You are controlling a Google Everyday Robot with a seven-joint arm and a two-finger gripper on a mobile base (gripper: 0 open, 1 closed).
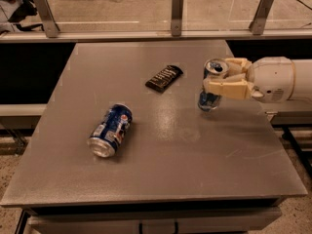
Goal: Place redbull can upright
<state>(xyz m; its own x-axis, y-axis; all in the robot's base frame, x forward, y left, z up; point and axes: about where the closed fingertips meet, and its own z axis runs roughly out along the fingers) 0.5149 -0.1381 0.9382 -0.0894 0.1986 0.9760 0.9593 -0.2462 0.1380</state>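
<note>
The redbull can (211, 100) is slim and silver with light blue patches. It stands roughly upright at the right side of the grey table (161, 150), its base at or just above the surface. My gripper (219, 80) reaches in from the right and is shut on the can, with cream fingers (229, 87) wrapped around its upper half. The can's open top (215, 67) shows above the fingers.
A wider dark blue can (110, 129) lies on its side at the table's left front. A dark snack bar wrapper (164, 77) lies at the middle back. A glass barrier with metal posts (177, 6) runs along the far edge.
</note>
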